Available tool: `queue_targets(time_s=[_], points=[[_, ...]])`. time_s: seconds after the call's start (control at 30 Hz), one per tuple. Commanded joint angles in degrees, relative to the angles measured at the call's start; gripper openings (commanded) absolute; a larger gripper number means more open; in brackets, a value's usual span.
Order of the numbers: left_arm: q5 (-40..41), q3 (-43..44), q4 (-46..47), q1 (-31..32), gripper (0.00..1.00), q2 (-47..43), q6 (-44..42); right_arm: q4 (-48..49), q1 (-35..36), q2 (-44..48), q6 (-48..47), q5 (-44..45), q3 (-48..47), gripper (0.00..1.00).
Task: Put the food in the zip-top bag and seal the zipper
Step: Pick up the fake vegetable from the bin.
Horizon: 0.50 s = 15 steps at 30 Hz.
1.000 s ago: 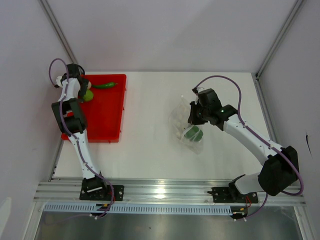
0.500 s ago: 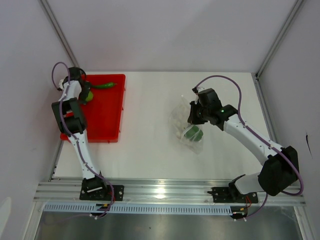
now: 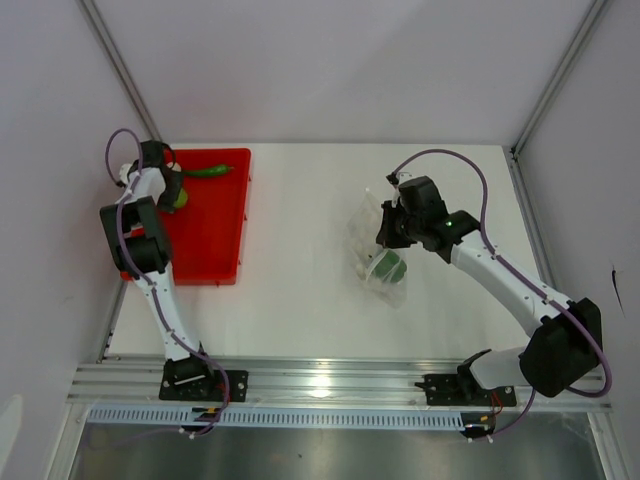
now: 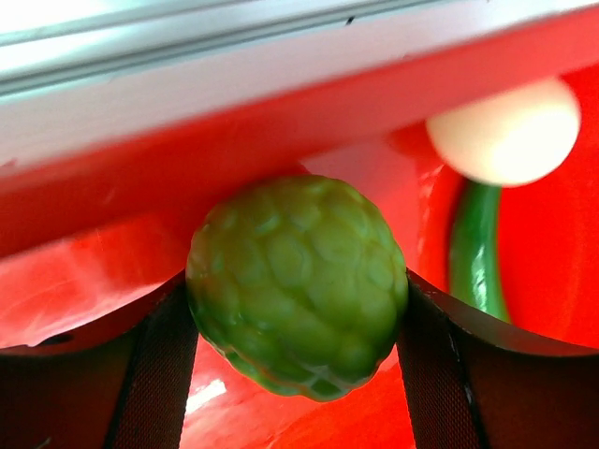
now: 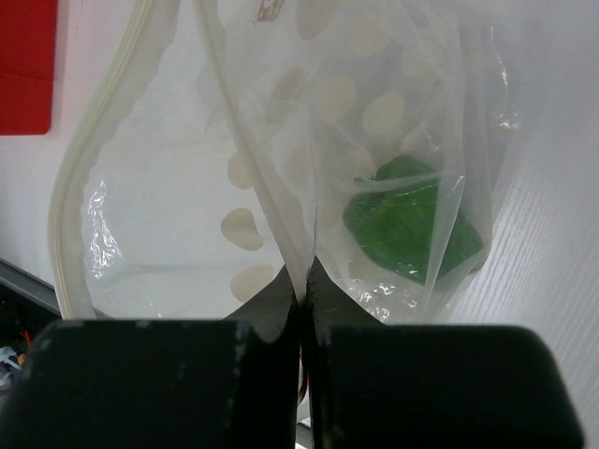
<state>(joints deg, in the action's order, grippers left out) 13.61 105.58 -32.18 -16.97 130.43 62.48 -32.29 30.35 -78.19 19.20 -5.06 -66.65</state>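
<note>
In the left wrist view a lime-green ball [image 4: 298, 285] sits at the red tray's wall [image 4: 234, 140], with both pads of my left gripper [image 4: 298, 313] against its sides. A small white ball [image 4: 505, 131] and a dark green pepper [image 4: 477, 248] lie just beyond it. From above, that gripper [image 3: 168, 190] is at the tray's far-left corner, beside the pepper [image 3: 208, 171]. My right gripper [image 5: 306, 285] is shut on a fold of the zip-top bag [image 5: 187, 187]. The bag's mouth gapes, its zipper [image 5: 70, 187] curving on the left. A green piece [image 5: 407, 224] lies inside the bag [image 3: 375, 245].
The red tray [image 3: 215, 240] lies at the table's left side, near the left wall and frame rail. The bag rests mid-right on the white tabletop. A metal rail runs along the near edge by both arm bases.
My left gripper's fingers have come in onto the lime-green ball at the tray's far-left corner. The right arm has lifted the bag's edge slightly, otherwise holding the same place.
</note>
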Motion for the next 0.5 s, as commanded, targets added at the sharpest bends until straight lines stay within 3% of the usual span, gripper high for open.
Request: queue_targets(time_s=[0.0, 0.2, 0.3, 0.47], points=[[1.51, -3.79, 3.09, 1.06, 0.23, -7.02, -0.69, 0.83, -0.2, 1.9, -0.3, -0.65, -0.32, 0.0], [2.22, -7.84, 4.85, 3.08, 0.13, -13.26, -2.88, -0.75, -0.2, 1.38, 0.31, 0.31, -0.84, 0.0], [0.9, -13.18, 8.35, 4.31, 0.01, -18.71, -3.85, -1.54, -0.2, 0.94, 0.57, 0.23, -1.81, 0.0], [-3.14, -27.57, 14.5, 7.56, 0.0, -31.69, -4.2, -3.13, -0.03, -0.29, 1.36, 1.02, -3.13, 0.0]])
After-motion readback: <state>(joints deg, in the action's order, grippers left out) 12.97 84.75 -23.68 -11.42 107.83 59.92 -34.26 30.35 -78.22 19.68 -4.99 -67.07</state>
